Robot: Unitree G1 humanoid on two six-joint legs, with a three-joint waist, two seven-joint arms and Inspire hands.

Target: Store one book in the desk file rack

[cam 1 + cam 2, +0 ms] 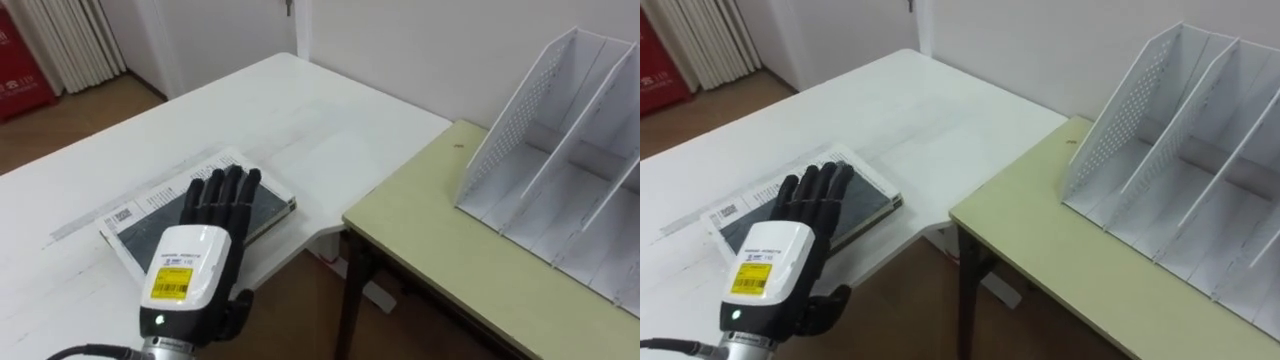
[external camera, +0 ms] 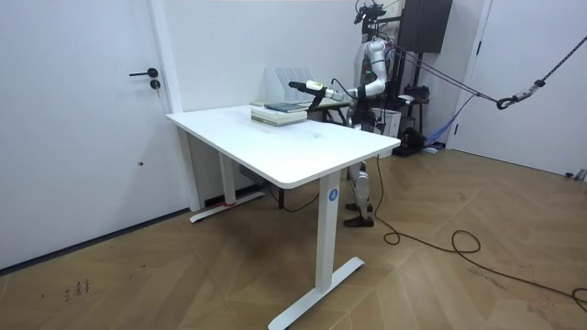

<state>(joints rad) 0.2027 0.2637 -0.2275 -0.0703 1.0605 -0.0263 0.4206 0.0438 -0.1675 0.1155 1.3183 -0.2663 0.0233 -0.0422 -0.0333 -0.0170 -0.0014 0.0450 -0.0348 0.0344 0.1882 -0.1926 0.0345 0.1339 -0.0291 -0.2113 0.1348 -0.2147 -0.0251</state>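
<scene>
The white book under the dark flat one has a printed code with print too small to read. The dark book lies on a stack of books on the white table (image 1: pixel 300 110). The left hand (image 1: pixel 205 235) hovers flat above it, fingers straight, gripping nothing. The white mesh file rack (image 1: pixel 560 170) stands on the pale green desk (image 1: pixel 430 250), above the brown wooden floor (image 2: pixel 440 284).

Both eye views looked down from the robot's head, close over the white rectangular tabletop (image 1: pixel 330 130) and white perforated file rack (image 1: pixel 560 150). The room view stood well off, facing the same tabletop.
</scene>
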